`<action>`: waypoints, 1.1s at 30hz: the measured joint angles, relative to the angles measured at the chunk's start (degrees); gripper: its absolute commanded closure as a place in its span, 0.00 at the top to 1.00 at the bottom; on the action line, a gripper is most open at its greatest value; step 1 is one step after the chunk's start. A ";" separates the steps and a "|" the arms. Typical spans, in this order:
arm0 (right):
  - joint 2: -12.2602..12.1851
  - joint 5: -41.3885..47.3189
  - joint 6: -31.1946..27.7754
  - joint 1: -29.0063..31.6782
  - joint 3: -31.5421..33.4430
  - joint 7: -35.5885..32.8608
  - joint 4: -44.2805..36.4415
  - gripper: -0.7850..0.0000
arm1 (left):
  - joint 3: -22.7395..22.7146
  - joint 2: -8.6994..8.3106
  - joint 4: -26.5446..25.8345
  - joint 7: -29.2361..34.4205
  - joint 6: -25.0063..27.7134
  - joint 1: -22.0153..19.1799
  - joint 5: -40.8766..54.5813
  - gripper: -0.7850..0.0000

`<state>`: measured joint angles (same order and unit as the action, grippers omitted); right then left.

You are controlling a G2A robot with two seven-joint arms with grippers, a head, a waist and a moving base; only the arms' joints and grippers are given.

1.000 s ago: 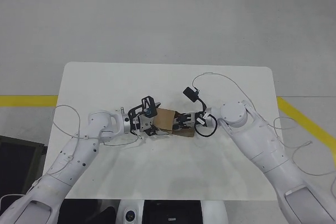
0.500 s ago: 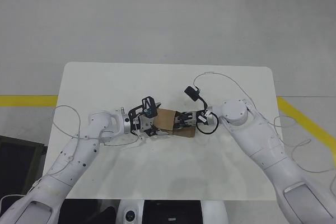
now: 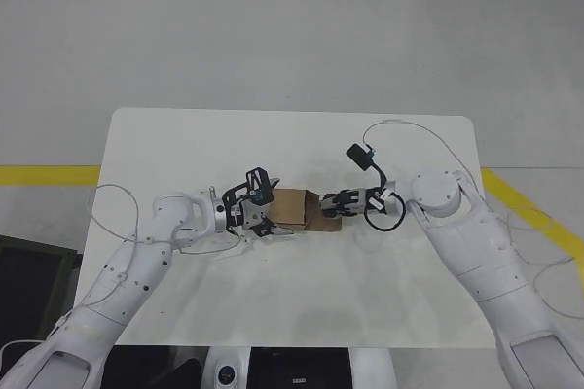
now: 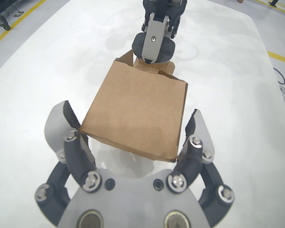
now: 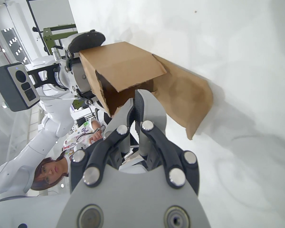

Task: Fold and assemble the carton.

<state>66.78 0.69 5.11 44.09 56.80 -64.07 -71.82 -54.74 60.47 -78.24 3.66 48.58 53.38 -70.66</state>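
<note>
carton [image 4: 142, 91] | left claw [image 4: 131, 114] open around its end | right claw [image 5: 135, 98] clenched at open end

The top camera looks straight down from above the arms onto the white surface [image 3: 175, 136]. Each wrist camera rides close behind its own hand, the left hand [image 4: 130, 119] and right hand [image 5: 135, 100] facing each other along the surface. All three views share the carton [image 3: 290, 206] between them.

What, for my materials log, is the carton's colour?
The carton is plain brown; left wrist view shows best.
</note>
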 measured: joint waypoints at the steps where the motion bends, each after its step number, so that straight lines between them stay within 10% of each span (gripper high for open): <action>1: -0.04 -0.30 -0.54 -0.15 0.14 0.38 -0.07 0.00 | -0.01 0.02 -0.04 0.03 0.02 0.04 -0.03 1.00; 33: 3.41 2.10 -5.91 -5.78 -9.07 -2.94 7.55 0.00 | -0.58 0.39 -0.15 0.41 0.19 0.65 -0.72 1.00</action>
<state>70.18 2.79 -0.80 38.31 47.73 -67.01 -64.27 -55.32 60.86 -78.39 4.08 48.77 54.03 -71.38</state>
